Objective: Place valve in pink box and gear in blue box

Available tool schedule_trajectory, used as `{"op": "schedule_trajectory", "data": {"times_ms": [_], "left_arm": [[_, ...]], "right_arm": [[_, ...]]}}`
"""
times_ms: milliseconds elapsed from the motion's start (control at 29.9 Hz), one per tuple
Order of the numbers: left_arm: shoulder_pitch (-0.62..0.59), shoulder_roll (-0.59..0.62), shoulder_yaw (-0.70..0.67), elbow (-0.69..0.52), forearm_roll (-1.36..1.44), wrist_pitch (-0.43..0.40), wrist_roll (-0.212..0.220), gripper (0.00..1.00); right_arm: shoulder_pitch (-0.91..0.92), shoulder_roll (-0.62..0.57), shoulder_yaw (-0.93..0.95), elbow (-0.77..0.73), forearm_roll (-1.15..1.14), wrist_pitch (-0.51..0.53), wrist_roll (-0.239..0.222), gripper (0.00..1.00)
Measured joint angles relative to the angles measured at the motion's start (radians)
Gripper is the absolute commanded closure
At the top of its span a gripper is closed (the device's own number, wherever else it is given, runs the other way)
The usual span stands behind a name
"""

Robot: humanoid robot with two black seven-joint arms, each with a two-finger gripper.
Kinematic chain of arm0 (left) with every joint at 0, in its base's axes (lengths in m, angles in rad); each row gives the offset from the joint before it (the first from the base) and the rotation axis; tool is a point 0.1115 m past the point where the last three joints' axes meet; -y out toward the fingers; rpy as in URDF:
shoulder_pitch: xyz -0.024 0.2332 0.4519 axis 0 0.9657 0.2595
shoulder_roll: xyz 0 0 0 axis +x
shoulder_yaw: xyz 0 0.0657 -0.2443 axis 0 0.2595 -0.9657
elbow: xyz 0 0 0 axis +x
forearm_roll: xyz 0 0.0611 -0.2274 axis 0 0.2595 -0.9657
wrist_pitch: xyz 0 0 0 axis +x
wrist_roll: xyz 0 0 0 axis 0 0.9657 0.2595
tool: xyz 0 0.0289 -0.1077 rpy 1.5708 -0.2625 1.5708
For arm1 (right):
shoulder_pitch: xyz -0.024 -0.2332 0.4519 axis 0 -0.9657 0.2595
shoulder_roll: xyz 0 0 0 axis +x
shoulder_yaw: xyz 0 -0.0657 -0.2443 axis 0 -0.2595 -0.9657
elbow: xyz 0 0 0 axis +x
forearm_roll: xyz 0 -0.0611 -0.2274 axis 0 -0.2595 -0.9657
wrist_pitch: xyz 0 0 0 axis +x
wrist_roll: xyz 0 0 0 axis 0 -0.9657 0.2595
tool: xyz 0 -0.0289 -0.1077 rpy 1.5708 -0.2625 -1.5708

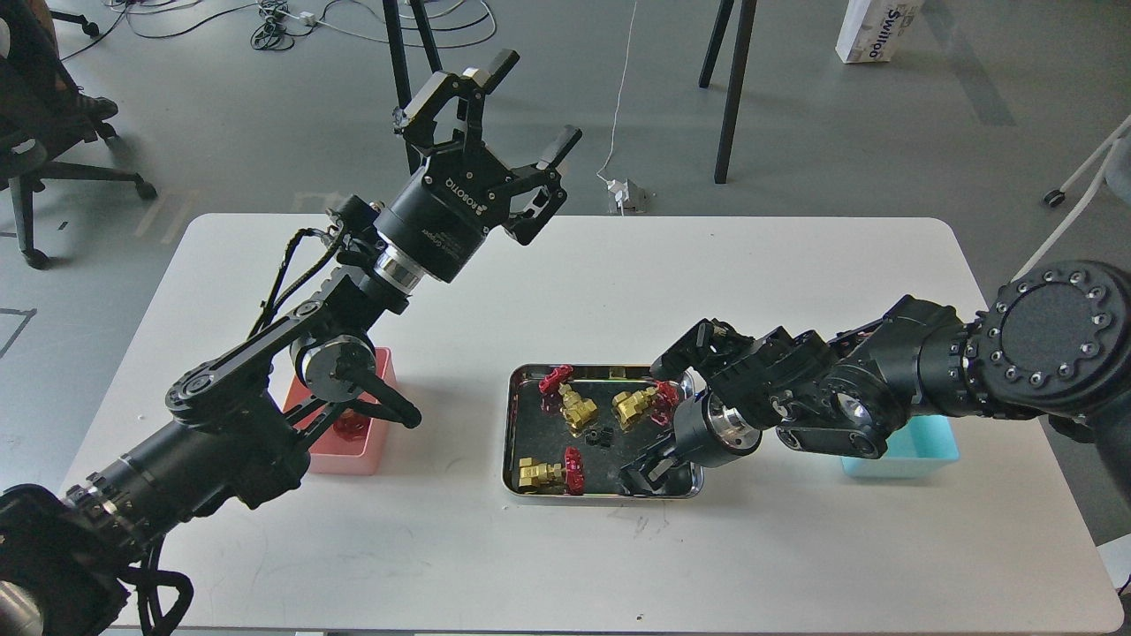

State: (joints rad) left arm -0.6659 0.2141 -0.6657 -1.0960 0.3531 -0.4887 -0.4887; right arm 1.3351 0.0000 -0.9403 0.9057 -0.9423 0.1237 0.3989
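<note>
Pink box (375,442): left on the bench (565,548), mostly hidden by the left arm; something red inside, unclear.
Left hand (527,99): raised, fingers wide, empty.
Tray (511,433): three valves (579,408) and a gear (603,435).
Right hand (643,477): low in the tray; grip unclear.
Blue box (919,446): right, partly covered.

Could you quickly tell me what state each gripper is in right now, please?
Left gripper: open, fingers spread wide, holding nothing, raised above the white table.
Right gripper: low in the shiny steel tray; cannot tell.
</note>
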Motion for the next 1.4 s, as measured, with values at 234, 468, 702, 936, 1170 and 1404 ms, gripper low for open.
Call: {"op": "schedule_trajectory", "data": {"times_ms": [234, 468, 702, 936, 1170, 1404], "left_arm": [[0.0, -0.001, 0.0, 0.001, 0.001, 0.0, 0.0, 0.13], [0.0, -0.001, 0.0, 0.001, 0.001, 0.0, 0.0, 0.13], [0.0, -0.001, 0.0, 0.002, 0.001, 0.0, 0.0, 0.13], [0.0, -0.001, 0.0, 0.002, 0.0, 0.0, 0.0, 0.13], [0.0, -0.001, 0.0, 0.002, 0.0, 0.0, 0.0, 0.13], [0.0, -0.002, 0.0, 0.002, 0.001, 0.0, 0.0, 0.13]], "right_arm": [[-0.006, 0.0, 0.0, -0.002, 0.0, -0.01, 0.0, 0.66], [-0.007, 0.0, 0.0, -0.002, 0.0, -0.009, 0.0, 0.69], [-0.007, 0.0, -0.001, -0.001, 0.0, -0.009, 0.0, 0.75], [-0.007, 0.0, -0.002, -0.001, -0.001, -0.009, 0.0, 0.77], [-0.001, 0.0, -0.003, 0.003, -0.001, -0.008, 0.0, 0.78], [0.024, 0.0, 0.002, 0.012, 0.004, -0.008, 0.012, 0.79]]}}
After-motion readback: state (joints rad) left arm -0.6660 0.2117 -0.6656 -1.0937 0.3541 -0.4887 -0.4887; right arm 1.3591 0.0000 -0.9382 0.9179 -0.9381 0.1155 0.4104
